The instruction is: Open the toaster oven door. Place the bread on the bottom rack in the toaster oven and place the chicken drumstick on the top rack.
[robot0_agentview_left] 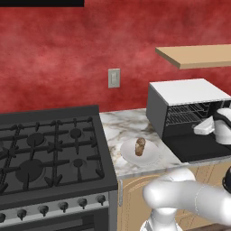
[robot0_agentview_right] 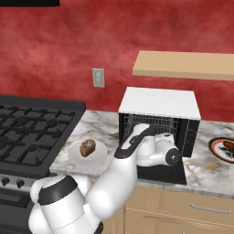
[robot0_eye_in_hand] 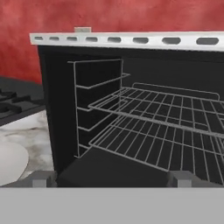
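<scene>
- Hovering with nothing between them, the two small dark finger tips of the gripper (robot0_eye_in_hand: 111,178) standing spread wide apart at the mouth of the boxy black toaster oven with the flat white top (robot0_agentview_right: 159,103).
- Lying folded down flat on the counter in front of the cavity, the wide black toaster oven door (robot0_agentview_left: 198,148), so the opening step judged done.
- Sitting bare inside, the two thin wire racks, top rack (robot0_eye_in_hand: 166,105) above bottom rack (robot0_eye_in_hand: 153,142).
- Resting on the round white plate (robot0_agentview_left: 151,155) on the marbled counter (robot0_agentview_left: 124,124), between the oven and the big black gas stove (robot0_agentview_left: 49,153), the small brown piece of bread (robot0_agentview_left: 140,146).
- Likely handling light, soft and easily crushed, the bread; taking it across its narrow sides with gentle closing seeming best, not pressing it into the plate.
- Lying on a dark-rimmed plate (robot0_agentview_right: 215,147) at the far right of the counter, a reddish-brown item (robot0_agentview_right: 228,147), probably the chicken drumstick, cut off by the picture edge.
- Probably handling heavier, rounder and a bit slippery, the drumstick; gripping across the thick meaty middle seeming safer than the thin end.
</scene>
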